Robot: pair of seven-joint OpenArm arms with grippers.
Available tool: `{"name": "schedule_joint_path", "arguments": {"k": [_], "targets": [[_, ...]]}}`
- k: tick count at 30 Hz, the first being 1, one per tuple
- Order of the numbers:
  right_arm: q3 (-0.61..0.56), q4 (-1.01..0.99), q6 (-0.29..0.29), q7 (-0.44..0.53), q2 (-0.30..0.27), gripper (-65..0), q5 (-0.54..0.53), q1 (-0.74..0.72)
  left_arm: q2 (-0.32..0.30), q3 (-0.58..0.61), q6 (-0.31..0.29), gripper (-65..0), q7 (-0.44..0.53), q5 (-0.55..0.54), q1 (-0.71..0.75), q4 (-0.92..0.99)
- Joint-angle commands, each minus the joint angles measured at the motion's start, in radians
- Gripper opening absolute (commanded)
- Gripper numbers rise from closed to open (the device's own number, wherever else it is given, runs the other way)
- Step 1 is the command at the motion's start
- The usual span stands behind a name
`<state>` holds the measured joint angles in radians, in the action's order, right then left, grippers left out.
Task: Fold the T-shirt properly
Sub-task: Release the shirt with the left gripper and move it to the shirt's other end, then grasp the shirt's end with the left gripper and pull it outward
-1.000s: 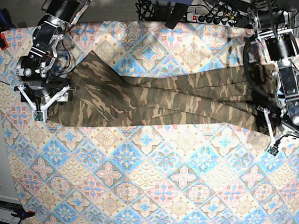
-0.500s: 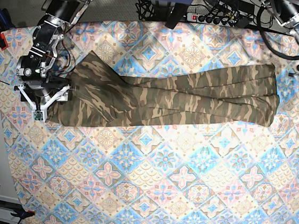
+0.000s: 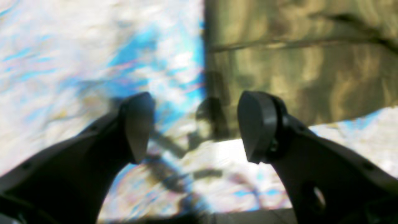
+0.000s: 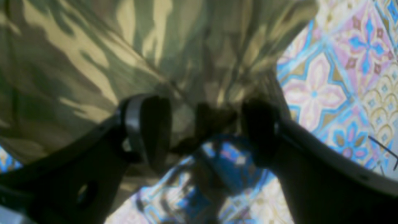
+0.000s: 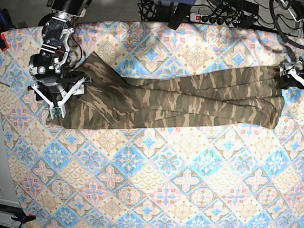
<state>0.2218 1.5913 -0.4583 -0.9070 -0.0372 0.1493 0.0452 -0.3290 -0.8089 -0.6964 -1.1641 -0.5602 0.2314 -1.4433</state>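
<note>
Your camouflage cloth T-shirt [image 5: 175, 100] lies as a long band across the pastel diamond-patterned tablecloth [image 5: 149, 190]. Left gripper [image 3: 194, 126] gapes wide, empty; right gripper [image 4: 202, 130] pinches a shirt bunch, which may slip.

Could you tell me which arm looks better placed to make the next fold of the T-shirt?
Probably the right: its pincer sits on the T-shirt's end with cloth between its fingers. The left pincer is open and empty, just off the opposite edge.

The right end effector [image 4: 202, 130] has its fingers [image 4: 149, 127] spread, a bunched fold of the T-shirt [image 4: 93, 62] between them; patterned tablecloth [image 4: 342, 77] lies beyond.
</note>
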Motion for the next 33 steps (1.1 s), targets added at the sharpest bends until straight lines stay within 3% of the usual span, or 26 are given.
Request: {"name": "schedule_joint_path", "arguments": {"k": [1, 6, 18, 33], "targets": [[0.000, 0.021, 0.006, 0.022, -0.008, -21.7, -0.010, -0.020, -0.029, 0.004, -0.002, -21.8, 0.026, -0.025, -0.002, 0.009], [0.000, 0.021, 0.006, 0.022, -0.013, -21.7, -0.010, -0.018, -0.037, 0.059, -0.002, -23.4, 0.120, -0.037, -0.007, 0.092], [0.004, 0.019, 0.006, 0.022, -0.014, -21.7, -0.009, -0.018, -0.043, 0.066, -0.002, -23.5, 0.336, -0.028, -0.073, 0.408], [0.004, 0.019, 0.006, 0.022, -0.014, -21.7, -0.009, -0.017, -0.011, 0.179, -0.002, -23.5, 0.352, -0.025, -0.163, 0.456]]}}
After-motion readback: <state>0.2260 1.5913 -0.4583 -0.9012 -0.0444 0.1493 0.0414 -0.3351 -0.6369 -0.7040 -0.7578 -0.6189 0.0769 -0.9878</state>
